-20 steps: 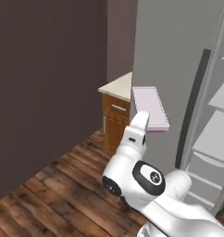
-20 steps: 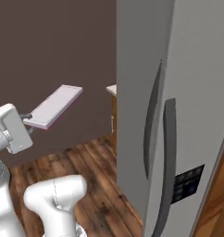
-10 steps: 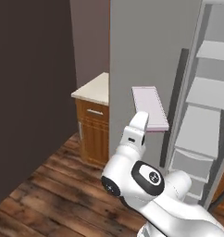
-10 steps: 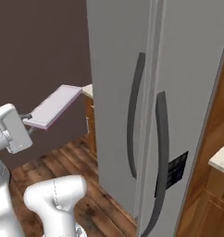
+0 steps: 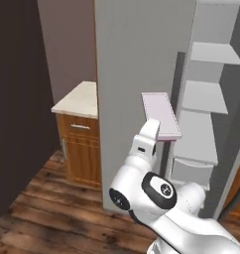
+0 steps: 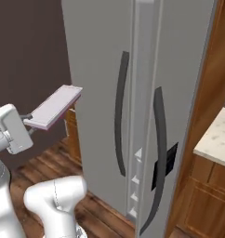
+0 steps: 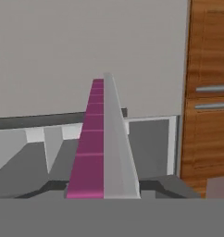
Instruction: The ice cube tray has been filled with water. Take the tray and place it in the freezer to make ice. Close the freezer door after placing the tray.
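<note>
Left base view: pale lavender ice cube tray [image 5: 161, 115], flat, narrow.

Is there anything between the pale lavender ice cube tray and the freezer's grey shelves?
Nothing; in the left base view the ice cube tray, held level in the shut gripper, has only open air between it and the freezer's pale grey shelves.

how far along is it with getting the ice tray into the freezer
Done: the thin pale lavender ice cube tray is picked up, clamped at one end by the shut gripper.

In hand: it is carried level in front of the tall matte-grey freezer, whose shelves are exposed.

Left: set the tray on a shelf, then close the grey freezer door with the black dispenser panel.
</note>
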{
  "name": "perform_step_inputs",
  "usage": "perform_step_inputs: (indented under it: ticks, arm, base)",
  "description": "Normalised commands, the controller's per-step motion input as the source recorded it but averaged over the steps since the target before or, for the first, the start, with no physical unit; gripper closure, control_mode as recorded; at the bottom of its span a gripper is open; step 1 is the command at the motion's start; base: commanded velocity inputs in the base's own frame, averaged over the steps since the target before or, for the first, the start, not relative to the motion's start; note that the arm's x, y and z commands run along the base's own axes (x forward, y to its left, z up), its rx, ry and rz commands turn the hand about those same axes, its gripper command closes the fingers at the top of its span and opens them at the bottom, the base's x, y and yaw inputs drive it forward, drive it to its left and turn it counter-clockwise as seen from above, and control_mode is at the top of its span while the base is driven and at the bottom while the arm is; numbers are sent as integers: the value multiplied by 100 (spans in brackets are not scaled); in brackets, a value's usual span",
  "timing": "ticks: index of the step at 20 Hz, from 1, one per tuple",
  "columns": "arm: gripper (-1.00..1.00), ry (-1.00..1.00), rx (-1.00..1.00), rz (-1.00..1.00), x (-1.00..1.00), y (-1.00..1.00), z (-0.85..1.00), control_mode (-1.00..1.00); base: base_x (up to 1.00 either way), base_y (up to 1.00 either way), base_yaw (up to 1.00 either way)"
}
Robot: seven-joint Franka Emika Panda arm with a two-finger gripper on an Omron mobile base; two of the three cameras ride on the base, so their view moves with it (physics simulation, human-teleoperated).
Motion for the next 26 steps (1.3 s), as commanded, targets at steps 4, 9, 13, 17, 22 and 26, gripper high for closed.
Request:
perform_step_inputs:
  ticks: [4, 9, 13, 17, 22, 26]
  arm:
    - [100, 0, 0, 0, 0, 0, 0, 100]
    - [100, 0, 0, 0, 0, 0, 0, 100]
    - [100, 0, 0, 0, 0, 0, 0, 100]
    - [100, 0, 0, 0, 0, 0, 0, 100]
    - [100, 0, 0, 0, 0, 0, 0, 100]
    - [100, 0, 0, 0, 0, 0, 0, 100]
  base:
    - [18, 37, -33]
    - [-2, 4, -34]
    - [-3, 1, -37]
    - [11, 35, -34]
    - [16, 40, -32]
    - [22, 34, -32]
